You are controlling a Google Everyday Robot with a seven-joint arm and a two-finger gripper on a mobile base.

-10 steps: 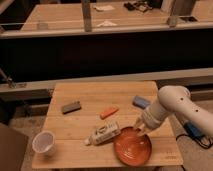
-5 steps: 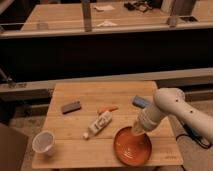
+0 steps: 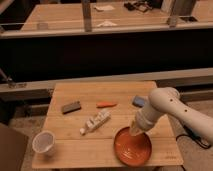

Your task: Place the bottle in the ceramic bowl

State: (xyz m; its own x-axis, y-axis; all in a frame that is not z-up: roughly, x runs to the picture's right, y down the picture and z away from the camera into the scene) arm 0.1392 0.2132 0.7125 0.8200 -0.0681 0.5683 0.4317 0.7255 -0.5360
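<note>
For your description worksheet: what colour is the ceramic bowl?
The bowl is orange-red, clear in the camera view; the gripper is at its upper rim.

Lying plastic bottle (image 3: pixel 95 122): white, with darker markings.
Round ceramic bowl (image 3: pixel 131 150): glossy orange-red, plain.
Gripper (image 3: pixel 135 131): pale beige, just above the bowl's far rim.
Rounded robot arm (image 3: pixel 167 106): white.
Planked wooden table (image 3: pixel 75 150): light tan, faint grain lines.
Rectangular block (image 3: pixel 71 107): dark grey.
Flat strip (image 3: pixel 105 104): orange.
Small pad (image 3: pixel 139 101): blue.
Small cup (image 3: pixel 43 142): white.
</note>
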